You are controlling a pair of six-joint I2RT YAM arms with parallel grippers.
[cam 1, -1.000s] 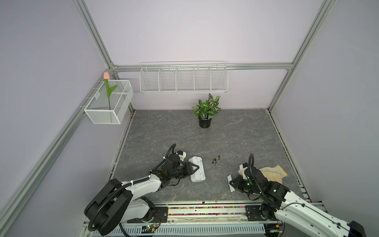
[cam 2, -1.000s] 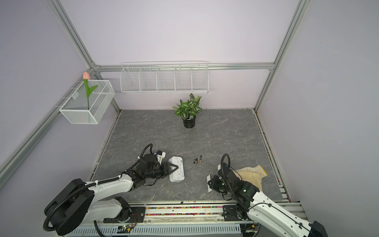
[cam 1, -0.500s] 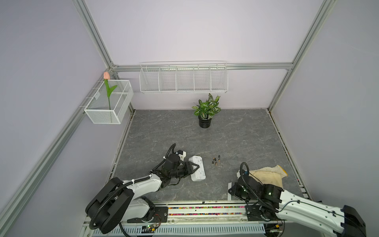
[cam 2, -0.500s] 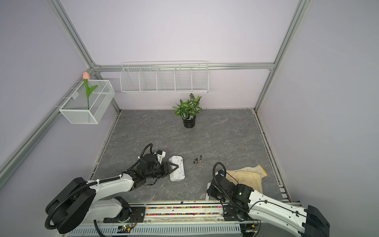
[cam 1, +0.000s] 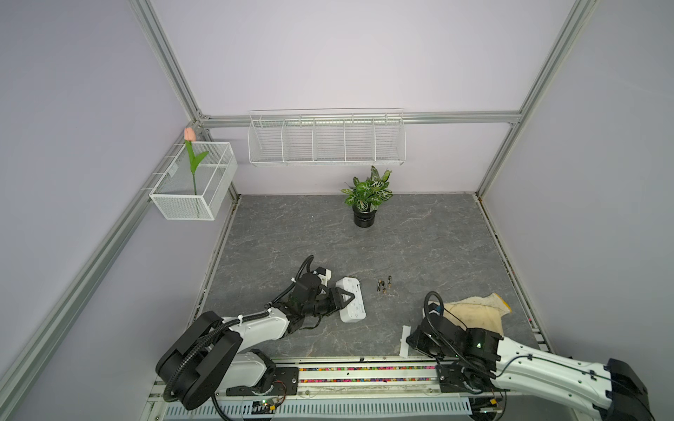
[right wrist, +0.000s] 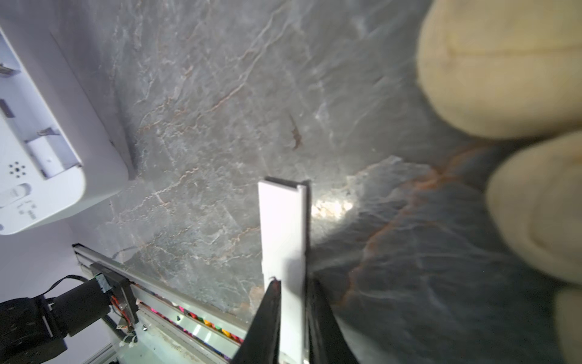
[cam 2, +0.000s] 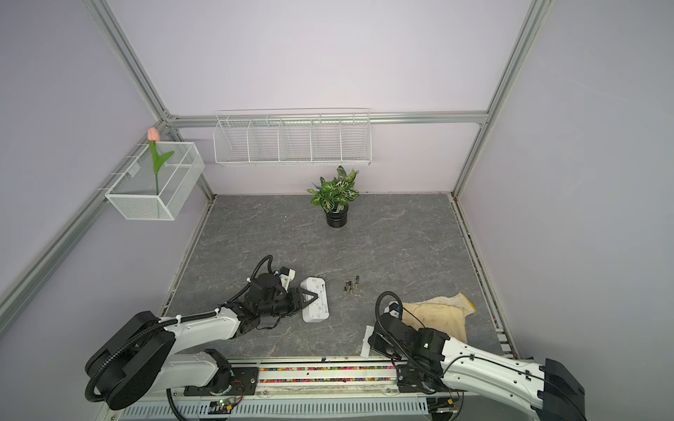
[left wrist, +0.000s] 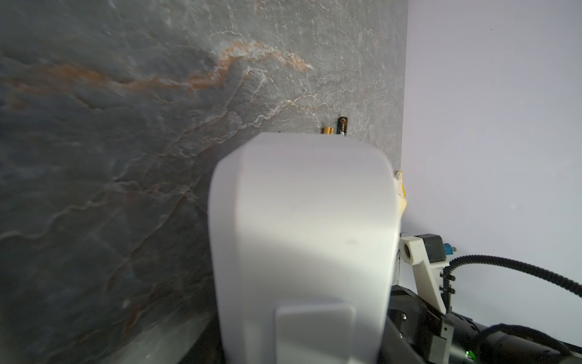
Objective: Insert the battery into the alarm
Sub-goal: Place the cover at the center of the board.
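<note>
The alarm [cam 1: 352, 300] lies back-up on the table [cam 1: 419, 248], near the front edge and left of the middle, with an open recess along one long side. My left pincer [cam 1: 345, 296] reaches in from the left and clamps the alarm at its long edge, one black finger lying across the white back. In the left wrist view the alarm's shell [left wrist: 302, 236] fills the lower middle of the frame. A few loose batteries [cam 1: 383, 285] lie just to the alarm's right, apart from it. My right pincer [right wrist: 293, 283] sits low at the front edge, jaws narrow on either side of a thin white strip [right wrist: 282, 220]; I cannot tell whether they press it. A beige cloth [cam 1: 477, 313] lies beside that arm.
</note>
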